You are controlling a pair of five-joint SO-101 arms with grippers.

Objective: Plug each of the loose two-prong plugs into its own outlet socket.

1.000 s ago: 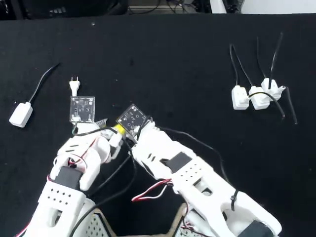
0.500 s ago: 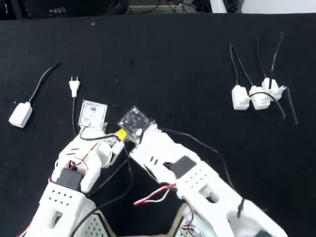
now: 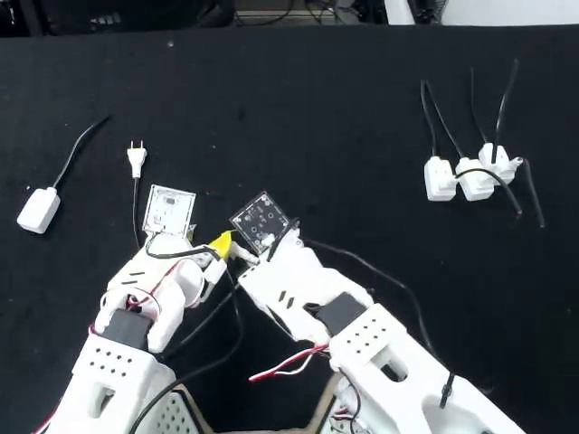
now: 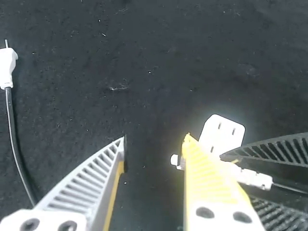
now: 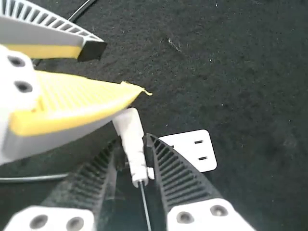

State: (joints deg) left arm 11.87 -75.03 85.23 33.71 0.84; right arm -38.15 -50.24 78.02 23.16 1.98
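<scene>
One white plug [image 5: 130, 126] clamped in right pincer [image 5: 133, 140]; left pincer [image 4: 154, 139] spread, empty.

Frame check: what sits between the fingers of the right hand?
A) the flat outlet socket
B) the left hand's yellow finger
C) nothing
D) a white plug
D: in the right wrist view the right hand is shut on a white plug, while the outlet socket lies flat beside it, outside the fingers.
</scene>
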